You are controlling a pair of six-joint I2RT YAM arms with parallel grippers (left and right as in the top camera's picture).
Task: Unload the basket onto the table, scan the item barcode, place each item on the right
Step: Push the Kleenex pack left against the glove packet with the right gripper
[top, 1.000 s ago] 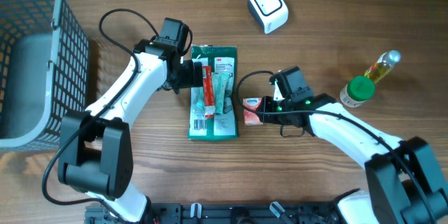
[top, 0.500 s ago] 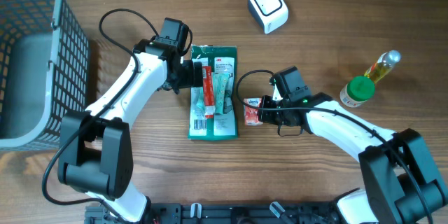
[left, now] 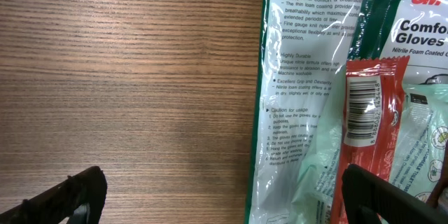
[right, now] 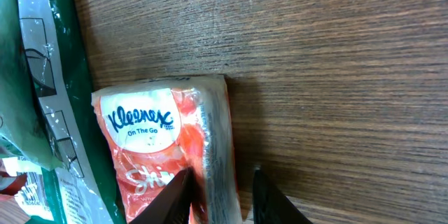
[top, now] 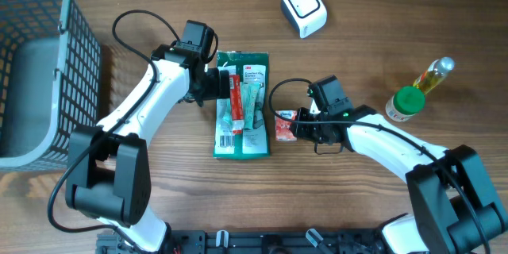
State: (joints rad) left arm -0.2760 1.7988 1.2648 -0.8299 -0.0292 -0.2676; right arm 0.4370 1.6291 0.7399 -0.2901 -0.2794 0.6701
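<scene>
Nearest, around the middle of the tabletop, the Kleenex On The Go tissue pack lies flat, label up, just beside the right edge of the 3M glove package. The right gripper is low over it. Its fingers are only narrowly apart and straddle the pack's sealed right-hand edge. In the wrist view a sliver of bare wood shows between that edge and one fingertip, so nothing is clamped. The glove package lies lengthwise towards the far edge, and a thin red sachet with a printed barcode facing up rests on top of it. The left gripper hangs over the package's left edge with its fingers spread wide, holding nothing. Towards the right edge a green-capped bottle stands beside a small bottle of yellow liquid. A grey plastic basket fills the far left corner. The white barcode scanner sits near the far edge, well apart from the tissue pack.
</scene>
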